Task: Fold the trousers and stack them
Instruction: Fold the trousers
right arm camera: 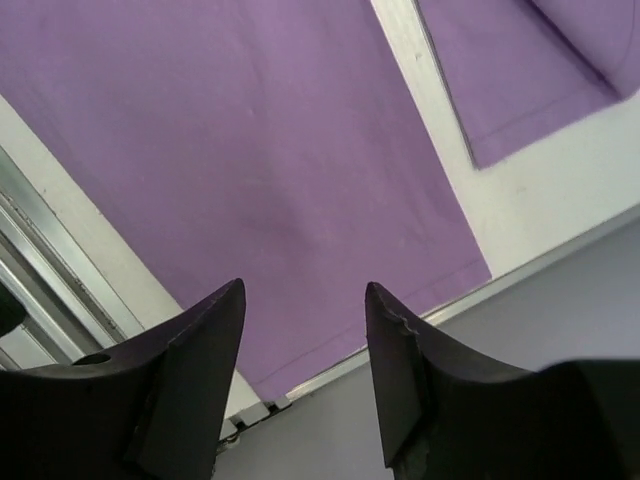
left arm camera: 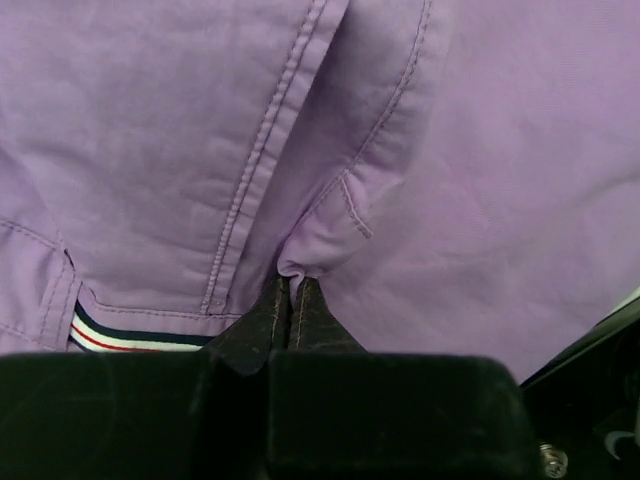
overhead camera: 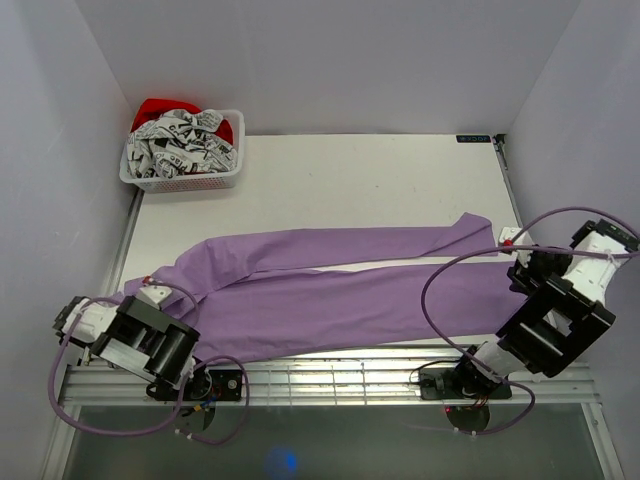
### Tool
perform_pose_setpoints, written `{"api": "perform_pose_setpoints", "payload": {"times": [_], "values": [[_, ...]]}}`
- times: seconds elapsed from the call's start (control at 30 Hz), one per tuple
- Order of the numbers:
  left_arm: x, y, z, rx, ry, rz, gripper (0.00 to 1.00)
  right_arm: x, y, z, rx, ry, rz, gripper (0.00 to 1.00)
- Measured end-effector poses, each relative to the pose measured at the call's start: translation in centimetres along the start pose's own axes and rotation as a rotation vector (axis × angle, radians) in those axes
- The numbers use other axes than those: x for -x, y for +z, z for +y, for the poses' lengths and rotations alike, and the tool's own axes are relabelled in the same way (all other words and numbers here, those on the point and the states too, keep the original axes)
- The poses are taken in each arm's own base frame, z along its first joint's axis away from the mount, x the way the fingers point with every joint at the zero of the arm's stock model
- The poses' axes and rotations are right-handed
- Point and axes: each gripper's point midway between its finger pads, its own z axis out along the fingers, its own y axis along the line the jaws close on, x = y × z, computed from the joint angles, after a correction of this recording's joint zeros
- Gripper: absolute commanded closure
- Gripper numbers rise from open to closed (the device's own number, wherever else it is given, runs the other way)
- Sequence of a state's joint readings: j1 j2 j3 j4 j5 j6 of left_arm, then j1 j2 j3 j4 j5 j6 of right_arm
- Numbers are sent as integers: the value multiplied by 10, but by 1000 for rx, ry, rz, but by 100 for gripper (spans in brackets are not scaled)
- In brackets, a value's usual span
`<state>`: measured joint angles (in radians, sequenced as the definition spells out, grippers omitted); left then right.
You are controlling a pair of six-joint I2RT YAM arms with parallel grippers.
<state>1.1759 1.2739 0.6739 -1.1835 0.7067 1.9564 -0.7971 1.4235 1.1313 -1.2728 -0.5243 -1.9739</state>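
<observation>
The lilac trousers (overhead camera: 330, 300) lie spread across the white table (overhead camera: 350, 190), waist at the left and both legs running right. My left gripper (overhead camera: 152, 292) sits at the waist end, shut on a pinched fold of the cloth (left arm camera: 290, 272). In the left wrist view the striped waistband (left arm camera: 130, 338) shows beside the fingers (left arm camera: 315, 320). My right gripper (overhead camera: 522, 268) hovers over the leg ends at the table's right edge. In the right wrist view it is open (right arm camera: 305, 290) with nothing between its fingers. The near leg's hem (right arm camera: 380, 320) lies below it, and the other leg's hem (right arm camera: 520, 90) lies apart from it.
A white basket (overhead camera: 185, 181) holding patterned black-and-white cloth and something red stands at the back left corner. Grey walls close in the table on three sides. A metal rail (right arm camera: 60, 250) runs along the near edge, under the trousers' lower side.
</observation>
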Motion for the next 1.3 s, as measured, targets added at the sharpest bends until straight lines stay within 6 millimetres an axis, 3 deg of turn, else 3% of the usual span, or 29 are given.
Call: {"api": "perform_pose_setpoints", "payload": {"times": [0.17, 0.27, 0.37, 0.47, 0.57, 0.6, 0.7, 0.8, 0.9, 1.0, 1.07, 1.17, 1.3], "values": [[-15, 23, -9, -22, 150, 93, 100, 32, 37, -4, 74, -81, -17, 52], [-5, 36, 7, -33, 288, 127, 100, 32, 66, 1, 126, -20, 0, 56], [10, 53, 32, -40, 329, 132, 100, 26, 93, -3, 163, 48, 19, 57], [30, 71, 74, -40, 286, 131, 100, 18, 112, -13, 155, 98, 42, 58], [47, 86, 116, 1, 255, 131, 100, 14, 118, -27, 108, 113, 58, 52], [49, 89, 123, 12, 251, 135, 100, 16, 117, -31, 97, 118, 57, 45], [52, 92, 134, 41, 242, 145, 100, 27, 107, -60, 63, 118, 42, 29], [52, 92, 134, 46, 245, 153, 100, 51, 83, -119, -30, 32, 3, 14], [52, 92, 133, 50, 251, 159, 100, 77, 57, -171, -114, -81, -27, 10], [52, 92, 134, 51, 251, 159, 100, 94, 48, -203, -141, -149, -40, 10], [52, 92, 134, 50, 251, 158, 100, 98, 56, -213, -109, -161, -42, 10], [52, 92, 133, 51, 253, 157, 100, 98, 85, -224, -47, -128, -53, 10], [52, 92, 132, 58, 261, 156, 100, 87, 130, -214, 58, -7, -63, 10]]}}
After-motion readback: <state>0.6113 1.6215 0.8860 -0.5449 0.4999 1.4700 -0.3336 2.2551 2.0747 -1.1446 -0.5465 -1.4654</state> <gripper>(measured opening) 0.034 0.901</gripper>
